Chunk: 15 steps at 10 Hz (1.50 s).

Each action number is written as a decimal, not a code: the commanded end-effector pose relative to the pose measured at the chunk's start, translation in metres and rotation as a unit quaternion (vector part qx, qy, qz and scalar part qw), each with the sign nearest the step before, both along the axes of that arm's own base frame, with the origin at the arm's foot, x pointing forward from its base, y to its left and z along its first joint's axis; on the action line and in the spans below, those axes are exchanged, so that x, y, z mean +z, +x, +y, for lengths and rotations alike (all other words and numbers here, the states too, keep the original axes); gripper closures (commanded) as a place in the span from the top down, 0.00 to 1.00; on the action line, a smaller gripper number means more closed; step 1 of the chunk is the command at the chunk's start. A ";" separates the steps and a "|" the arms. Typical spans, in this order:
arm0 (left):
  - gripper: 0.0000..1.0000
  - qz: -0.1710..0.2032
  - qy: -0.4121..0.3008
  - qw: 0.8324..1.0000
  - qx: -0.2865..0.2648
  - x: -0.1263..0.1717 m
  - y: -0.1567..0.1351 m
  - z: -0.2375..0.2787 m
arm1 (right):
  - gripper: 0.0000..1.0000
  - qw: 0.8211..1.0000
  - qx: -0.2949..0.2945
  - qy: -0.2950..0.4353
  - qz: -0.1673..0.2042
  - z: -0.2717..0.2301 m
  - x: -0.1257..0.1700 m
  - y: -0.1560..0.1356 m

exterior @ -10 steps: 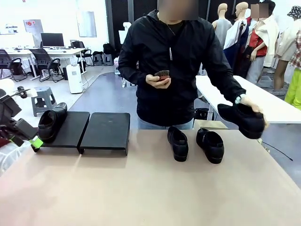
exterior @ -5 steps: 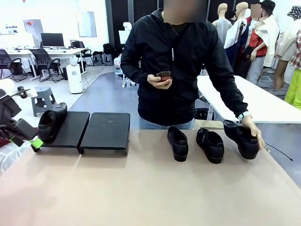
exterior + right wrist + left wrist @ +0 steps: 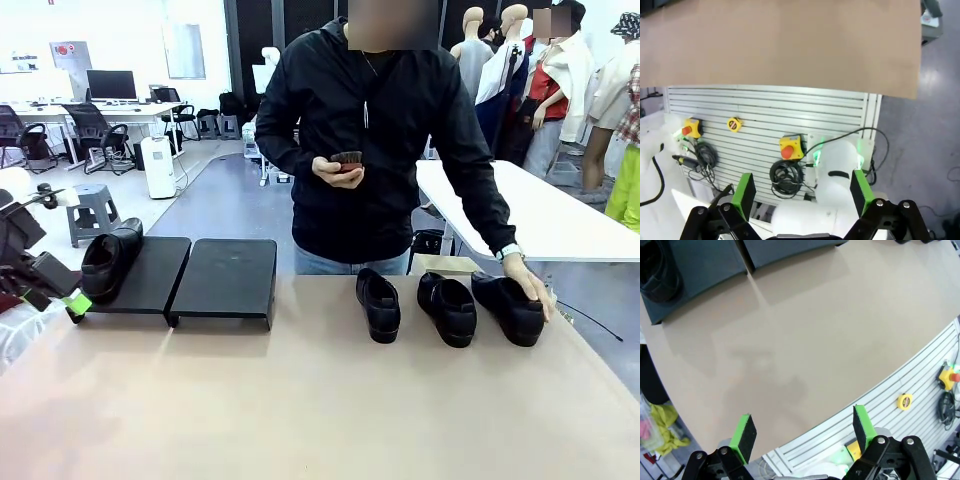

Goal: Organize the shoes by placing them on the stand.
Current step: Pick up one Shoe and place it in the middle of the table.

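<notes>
The third shoe [image 3: 510,308], now set down, lies far from left gripper [image 3: 802,416].

A person in a black zip-up jacket [image 3: 390,140] is standing at the far side of the plain tan table [image 3: 300,400]. A grey plastic stool [image 3: 93,210] and a white boxy appliance [image 3: 158,166] are sitting on the floor beyond.

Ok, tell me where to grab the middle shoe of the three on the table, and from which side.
Probably from above, right gripper spanning the middle shoe across its narrow waist: it sits sole-down, lengthwise toward the robot, flanked closely by the left-hand shoe and the right-hand shoe, which the person's hand touches.
</notes>
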State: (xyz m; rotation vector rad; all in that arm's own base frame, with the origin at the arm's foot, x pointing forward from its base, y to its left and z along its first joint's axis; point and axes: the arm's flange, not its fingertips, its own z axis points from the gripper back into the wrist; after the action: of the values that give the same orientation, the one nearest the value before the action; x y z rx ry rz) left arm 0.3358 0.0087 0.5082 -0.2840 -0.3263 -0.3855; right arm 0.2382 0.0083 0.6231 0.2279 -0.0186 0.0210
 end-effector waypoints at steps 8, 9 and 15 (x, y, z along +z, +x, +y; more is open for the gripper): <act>1.00 -0.003 0.002 1.000 0.006 -0.004 -0.002 0.000 | 1.00 0.986 0.075 -0.099 -0.107 0.168 -0.114 0.210; 1.00 -0.003 0.002 1.000 0.006 -0.004 -0.002 0.000 | 1.00 0.986 0.085 -0.095 -0.112 0.171 -0.124 0.232; 1.00 -0.003 0.002 1.000 0.006 -0.004 -0.002 0.000 | 1.00 0.982 0.143 -0.053 -0.109 0.196 -0.153 0.262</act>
State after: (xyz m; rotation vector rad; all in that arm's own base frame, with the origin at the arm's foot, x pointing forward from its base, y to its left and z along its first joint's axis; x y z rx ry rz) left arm 0.3357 0.0085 0.5082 -0.2832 -0.3264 -0.3859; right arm 0.4664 0.1877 0.4894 0.0666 -0.1897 0.2553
